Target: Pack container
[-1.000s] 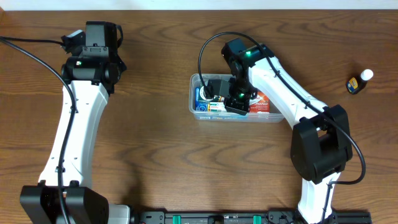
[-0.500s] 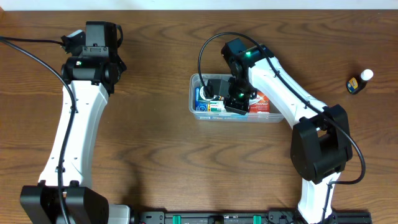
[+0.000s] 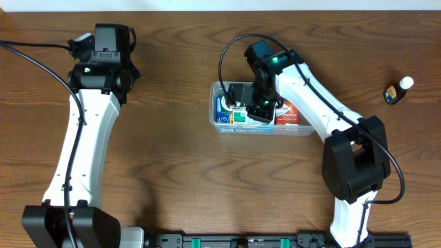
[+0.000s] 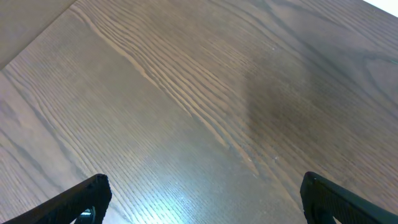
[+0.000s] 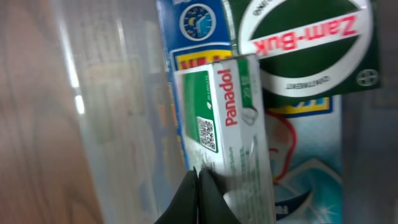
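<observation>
Where the overhead view looks down on the wooden surface [image 3: 172, 158], the container [image 3: 298, 129] sits right of centre with small boxes [image 3: 288, 114] inside. The right claw [image 3: 256, 110] hangs over its left half; the left claw [image 3: 110, 33] rests far left, well apart from it. A small bottle [image 3: 398, 90] lies at the far right.

From the left wrist, that claw's fingers [image 4: 87, 199] stand wide apart over bare wood, holding nothing.

From the right wrist, the right claw [image 5: 198, 186] is pinched tight, tips touching, gripping nothing, over one end of a Panadol box [image 5: 230, 118]. That box lies on a blue carton [image 5: 193, 25] beside a dark green Zam-Buk box [image 5: 305, 43], within the container's clear wall [image 5: 106, 124].
</observation>
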You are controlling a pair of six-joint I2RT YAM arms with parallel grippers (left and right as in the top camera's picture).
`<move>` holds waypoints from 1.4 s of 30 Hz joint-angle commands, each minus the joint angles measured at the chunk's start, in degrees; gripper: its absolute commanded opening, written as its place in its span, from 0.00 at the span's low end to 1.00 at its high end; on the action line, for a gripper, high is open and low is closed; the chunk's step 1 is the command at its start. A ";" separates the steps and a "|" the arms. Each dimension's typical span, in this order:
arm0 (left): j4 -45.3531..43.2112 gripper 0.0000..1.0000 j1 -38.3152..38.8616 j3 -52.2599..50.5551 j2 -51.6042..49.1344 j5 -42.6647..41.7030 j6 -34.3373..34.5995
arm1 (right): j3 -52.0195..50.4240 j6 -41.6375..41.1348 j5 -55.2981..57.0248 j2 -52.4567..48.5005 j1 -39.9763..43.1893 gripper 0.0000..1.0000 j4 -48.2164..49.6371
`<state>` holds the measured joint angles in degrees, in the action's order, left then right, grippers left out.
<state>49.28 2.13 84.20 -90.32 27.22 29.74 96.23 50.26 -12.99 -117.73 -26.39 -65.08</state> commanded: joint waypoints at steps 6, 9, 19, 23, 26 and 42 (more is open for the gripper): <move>0.15 0.98 -0.20 0.42 0.31 0.90 -0.57 | -0.39 -5.64 0.96 -0.52 0.52 0.01 4.02; 0.15 0.98 -0.20 0.42 0.31 0.90 -0.55 | -0.39 -7.26 0.94 -0.52 0.52 0.01 5.64; 0.15 0.98 -0.20 0.42 0.31 0.90 -0.55 | -0.31 -12.13 -1.53 -0.50 0.50 0.01 7.23; 0.15 0.98 -0.20 0.42 0.31 0.90 -0.57 | -0.17 -12.11 -5.46 -0.11 0.50 0.01 7.26; 0.15 0.98 -0.20 0.42 0.31 0.90 -0.55 | 0.46 -12.13 -8.76 0.37 0.50 0.01 7.19; 0.15 0.98 -0.20 0.42 0.31 0.90 -0.57 | 0.74 -24.52 -13.94 1.38 0.24 0.01 12.17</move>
<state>49.28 2.13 84.20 -90.32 27.22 29.74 96.16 29.58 -23.22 -117.71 -26.39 -53.19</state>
